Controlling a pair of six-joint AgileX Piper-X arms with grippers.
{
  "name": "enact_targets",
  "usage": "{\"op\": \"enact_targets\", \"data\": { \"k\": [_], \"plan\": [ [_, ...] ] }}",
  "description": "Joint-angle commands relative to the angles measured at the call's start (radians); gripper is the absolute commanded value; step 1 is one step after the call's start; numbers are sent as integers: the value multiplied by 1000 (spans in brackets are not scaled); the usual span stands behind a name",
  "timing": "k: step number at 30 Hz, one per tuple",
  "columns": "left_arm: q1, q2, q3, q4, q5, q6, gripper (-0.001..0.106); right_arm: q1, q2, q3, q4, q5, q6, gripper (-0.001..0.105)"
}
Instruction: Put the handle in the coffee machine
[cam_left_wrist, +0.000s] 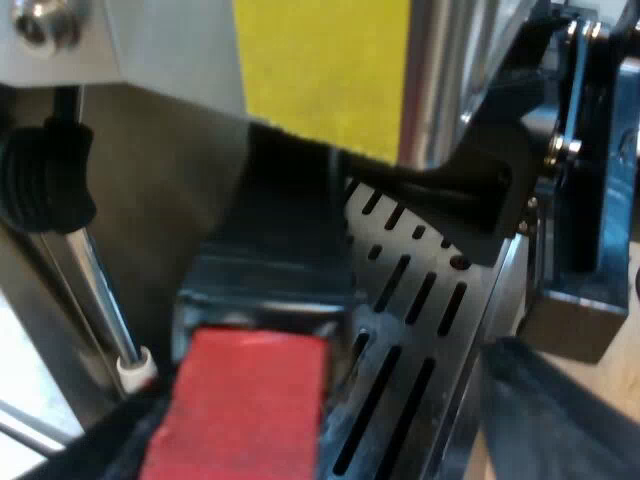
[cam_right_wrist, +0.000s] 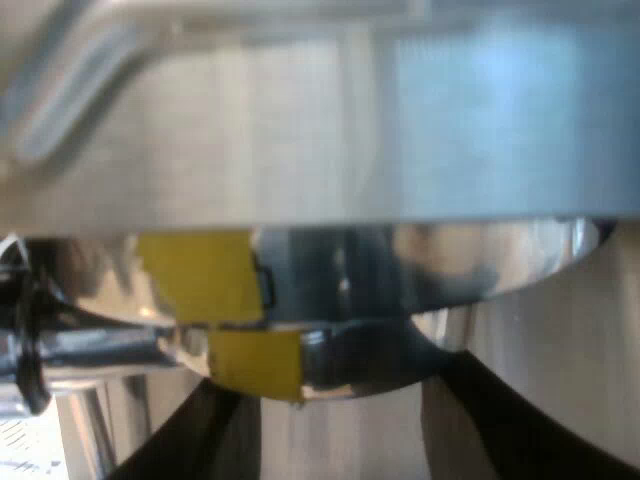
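The holder's dark handle runs from its red end toward the espresso machine's front, above the slotted drip tray. My left gripper is open, and the red end lies between its black fingers, closer to one of them. Whether the holder's metal head is locked in is hidden. My right gripper is open with nothing between its fingers. It sits just below a rounded chrome part under the machine's brushed metal body.
A steam wand with a black grip hangs beside the handle. Yellow tape marks the machine's front, and more yellow tape sticks to the chrome part. My right gripper stands over the tray's far side.
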Motion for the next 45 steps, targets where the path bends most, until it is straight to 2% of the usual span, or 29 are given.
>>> {"op": "enact_targets", "data": {
  "k": [1, 19, 26, 29, 31, 33, 34, 36, 37, 38, 41, 45],
  "plan": [
    [-14, -25, -26, -53, 122, 2, 61, -6, -13, -12, -78, 15, -28, 40],
    [-8, -25, -26, -51, 102, -20, 60, -11, -13, -19, -91, 12, -28, 40],
    [83, -43, -44, -51, 107, -26, 60, -11, -13, -19, -91, 12, -28, 40],
    [118, -44, -73, -51, 103, -88, 60, -11, -13, -19, -91, 12, -28, 40],
    [125, -44, -99, -51, 69, -188, 52, -11, -13, -19, -91, 12, -28, 40],
    [125, -44, -132, -51, 6, -259, 34, -11, -13, -19, -91, 12, -28, 40],
    [123, -44, -138, -51, 0, -262, 30, -11, -13, -19, -91, 12, -28, 40],
    [122, -44, -160, -51, -34, -262, 5, -11, -13, -19, -91, 12, -28, 40],
    [122, -44, -160, -51, -44, -262, 3, -11, -13, -19, -94, 12, -28, 40],
    [122, -44, -170, -51, -84, -262, 0, -11, -13, -19, -104, 12, -28, 40],
    [122, -44, -173, -51, -150, -260, 0, -11, -13, -19, -137, 12, -24, 40],
    [122, -44, -173, -39, -152, -260, 0, -11, -13, -19, -152, 23, -24, 40]
  ]
}}
